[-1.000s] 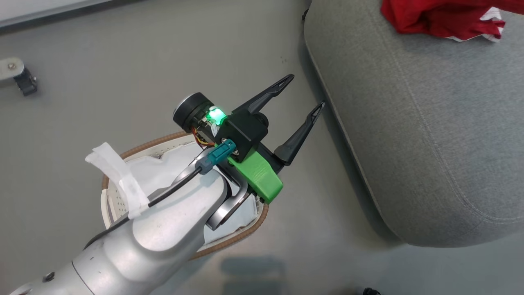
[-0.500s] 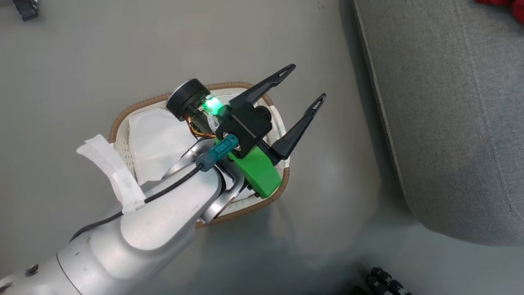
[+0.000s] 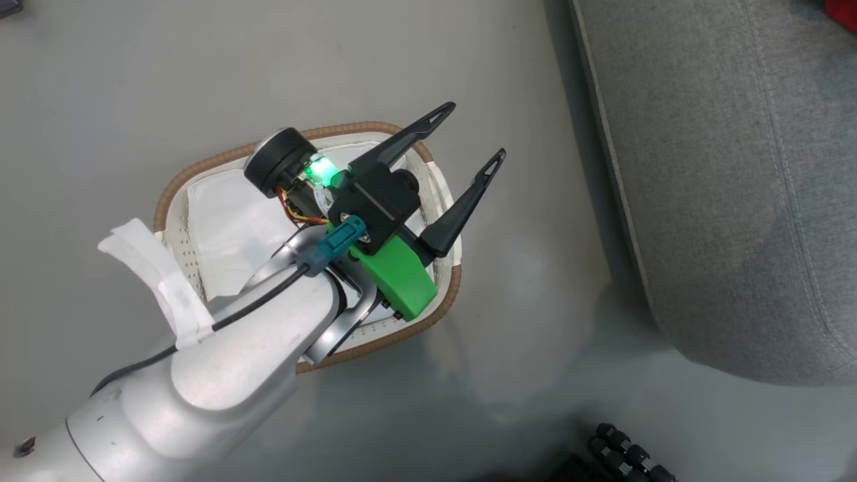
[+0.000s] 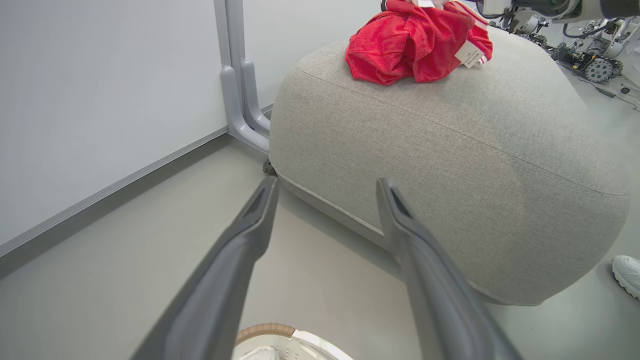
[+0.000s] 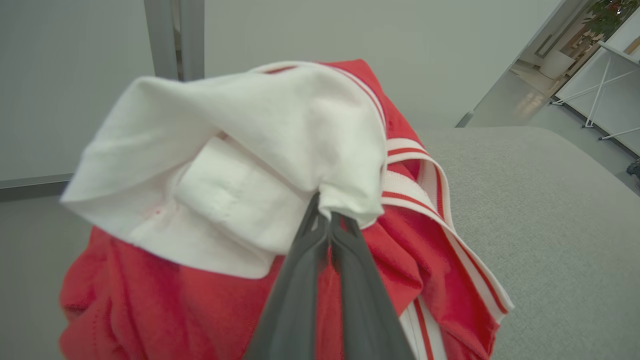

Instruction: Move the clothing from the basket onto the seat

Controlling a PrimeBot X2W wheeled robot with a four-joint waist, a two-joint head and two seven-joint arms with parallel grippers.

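My left gripper (image 3: 472, 134) hangs open and empty over the far rim of the white basket (image 3: 201, 177), which has a brown woven edge. A flat white sheet (image 3: 227, 227) lines the basket, and my forearm covers much of its inside. In the left wrist view the left gripper (image 4: 327, 185) points at the grey seat (image 4: 450, 150), where red clothing (image 4: 415, 42) lies bunched on top. My right gripper (image 5: 325, 212) is shut on the clothing (image 5: 200, 310), pinching a white fold beside the striped trim, above the seat (image 5: 550, 225).
The seat (image 3: 723, 167) runs along the right side of the head view, with grey floor between it and the basket. A grey metal post (image 4: 240, 75) stands against the wall behind the seat. A white shoe (image 4: 627, 272) is on the floor at the right. Black wheels (image 3: 629, 455) sit low.
The head camera has swung, so the clothing has almost left its top right corner. Relative to the basket, my left gripper has drawn back from the seat's edge to above the basket, still open.
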